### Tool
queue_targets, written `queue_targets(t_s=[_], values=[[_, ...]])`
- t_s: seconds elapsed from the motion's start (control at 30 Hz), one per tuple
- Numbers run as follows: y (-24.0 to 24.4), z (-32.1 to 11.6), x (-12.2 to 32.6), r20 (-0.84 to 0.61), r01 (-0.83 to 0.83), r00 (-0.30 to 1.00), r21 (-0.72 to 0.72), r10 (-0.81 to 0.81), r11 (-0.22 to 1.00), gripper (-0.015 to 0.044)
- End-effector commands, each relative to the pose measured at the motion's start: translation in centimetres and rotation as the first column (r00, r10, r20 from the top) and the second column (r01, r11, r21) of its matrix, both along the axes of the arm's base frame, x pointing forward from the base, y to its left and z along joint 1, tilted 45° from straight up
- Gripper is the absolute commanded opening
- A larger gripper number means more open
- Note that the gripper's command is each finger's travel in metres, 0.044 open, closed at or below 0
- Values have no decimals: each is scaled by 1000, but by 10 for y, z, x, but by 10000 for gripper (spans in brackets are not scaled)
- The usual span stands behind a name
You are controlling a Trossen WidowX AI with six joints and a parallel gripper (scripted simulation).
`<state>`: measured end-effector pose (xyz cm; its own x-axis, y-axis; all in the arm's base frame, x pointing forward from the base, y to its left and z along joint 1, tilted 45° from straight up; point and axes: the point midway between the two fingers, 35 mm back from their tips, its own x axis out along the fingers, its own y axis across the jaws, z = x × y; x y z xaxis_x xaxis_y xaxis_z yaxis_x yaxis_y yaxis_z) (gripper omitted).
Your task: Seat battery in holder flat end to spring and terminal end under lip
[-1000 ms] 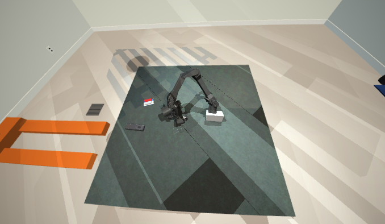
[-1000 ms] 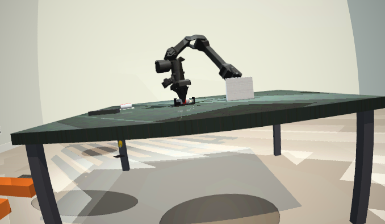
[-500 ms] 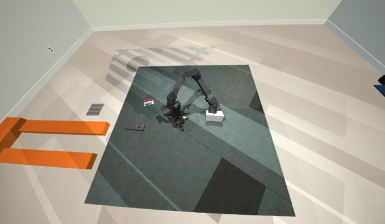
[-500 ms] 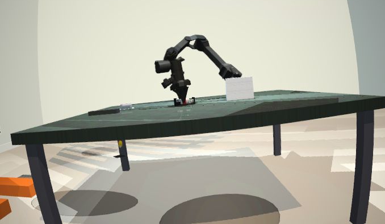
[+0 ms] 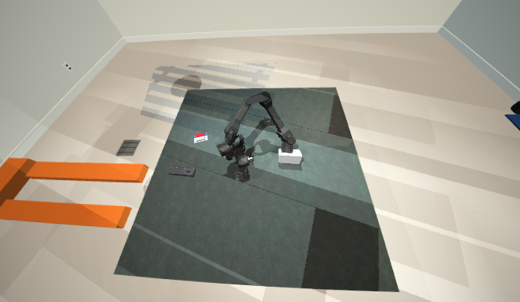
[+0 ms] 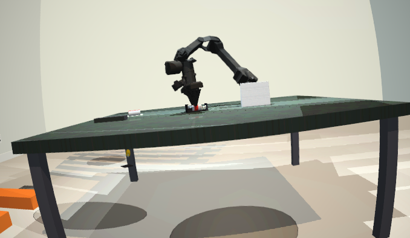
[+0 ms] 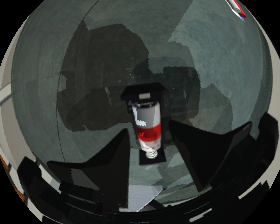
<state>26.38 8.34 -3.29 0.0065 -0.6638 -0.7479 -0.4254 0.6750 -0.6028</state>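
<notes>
The arm is bent over the middle of the dark green table point(image 6: 242, 124), wrist pointing straight down, and the hand point(image 6: 196, 104) sits right above the little black holder point(image 6: 196, 108). The battery point(image 7: 149, 127), silver with a red band, lies lengthwise in that holder, and from the side it looks low and level between the two end walls. Through the wrist camera the two dark fingers stand apart on either side of it with table showing in the gaps, so the hand has let go and holds nothing.

I can make out the spring but not the lip from where I stand (the lip is too small in every view), so whether the terminal end is truly tucked under is a guess; it looks seated to me.

The trouble from here is the retreat. The fingertips are low, flanking the cell and close to the holder's sides. If the arm lifts at a slant or twists, a finger could catch the battery and roll it askew, or drag the light holder across the table. A straight rise should avoid that. The red-and-white box point(image 5: 200, 138) and the black bar point(image 5: 182, 171) lie well apart, no worry.
</notes>
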Motion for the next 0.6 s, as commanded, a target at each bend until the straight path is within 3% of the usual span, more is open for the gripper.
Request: queue_targets(t_s=[0.0, 0.23, 0.57], values=[[8, 7, 0, 1, 0, 1000, 3, 0, 1000, 268], [48, 49, -7, 1, 6, 1000, 9, -6, 1000, 440], [52, 53, -7, 1, 6, 1000, 9, -6, 1000, 440]])
